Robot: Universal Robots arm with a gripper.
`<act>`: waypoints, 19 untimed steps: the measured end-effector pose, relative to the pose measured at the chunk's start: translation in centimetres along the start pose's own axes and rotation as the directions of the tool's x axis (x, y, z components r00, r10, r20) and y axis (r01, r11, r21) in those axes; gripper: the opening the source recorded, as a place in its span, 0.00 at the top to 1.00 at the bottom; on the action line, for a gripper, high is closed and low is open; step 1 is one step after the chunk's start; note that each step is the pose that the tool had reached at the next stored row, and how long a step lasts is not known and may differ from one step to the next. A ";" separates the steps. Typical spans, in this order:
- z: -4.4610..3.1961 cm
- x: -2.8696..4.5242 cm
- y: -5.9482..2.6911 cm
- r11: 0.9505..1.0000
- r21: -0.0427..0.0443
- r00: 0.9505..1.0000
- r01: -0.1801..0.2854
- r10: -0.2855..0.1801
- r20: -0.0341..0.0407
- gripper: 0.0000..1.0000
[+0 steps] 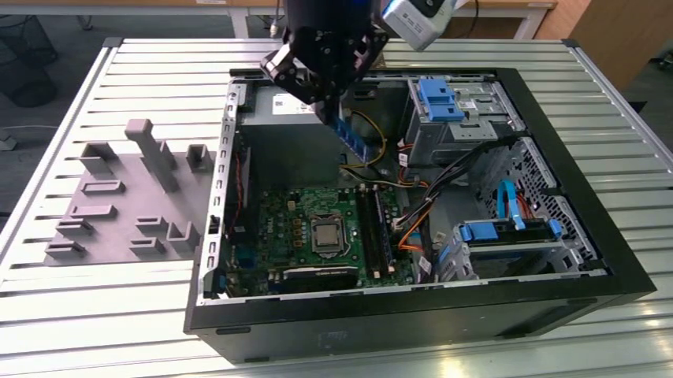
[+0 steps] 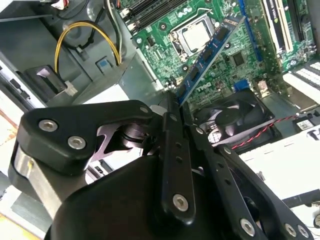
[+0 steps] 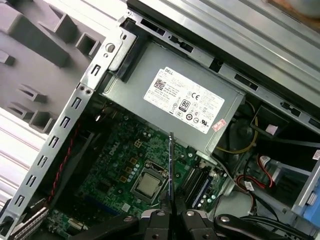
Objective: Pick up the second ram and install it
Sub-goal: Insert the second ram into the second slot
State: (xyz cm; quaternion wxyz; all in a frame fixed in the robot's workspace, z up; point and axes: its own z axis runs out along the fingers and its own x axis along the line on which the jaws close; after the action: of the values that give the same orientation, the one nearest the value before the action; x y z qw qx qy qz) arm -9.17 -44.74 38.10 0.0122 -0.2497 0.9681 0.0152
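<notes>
1. The gripper is squeezed tight on the second ram. The stick hangs down from the fingers, above the inside of the open computer case.
2. In the second wrist view the second ram sticks out from between the fingers, out over the green motherboard. It is up in the air, not in a slot yet.
3. What could go wrong: the stick looks tilted in the exterior view. I think it could catch on a slot edge and not push in if it goes down crooked.
4. The colored wires lie near the black ram slots. The stick or gripper could snag them.
5. The grip is only on one end, so the stick could slip or twist if pushed hard.
6. Inside the case are the motherboard, a gray power box, a fan and blue drive holders.
7. The gray holder tray sits on the table beside the case.
</notes>
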 end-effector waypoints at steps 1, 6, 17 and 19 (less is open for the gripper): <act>0.03 0.02 -0.02 1.000 0.000 1.000 -0.003 0.003 0.000 0.86; 0.23 0.02 -0.04 0.997 0.003 0.997 -0.082 0.082 0.002 0.86; 0.44 0.03 -0.04 0.981 0.006 0.981 -0.194 0.194 0.005 0.86; 0.44 0.03 -0.04 0.981 0.006 0.981 -0.194 0.194 0.005 0.86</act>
State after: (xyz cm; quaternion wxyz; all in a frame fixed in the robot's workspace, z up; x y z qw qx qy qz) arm -9.17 -44.78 37.67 0.0136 -0.1539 0.9879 0.0137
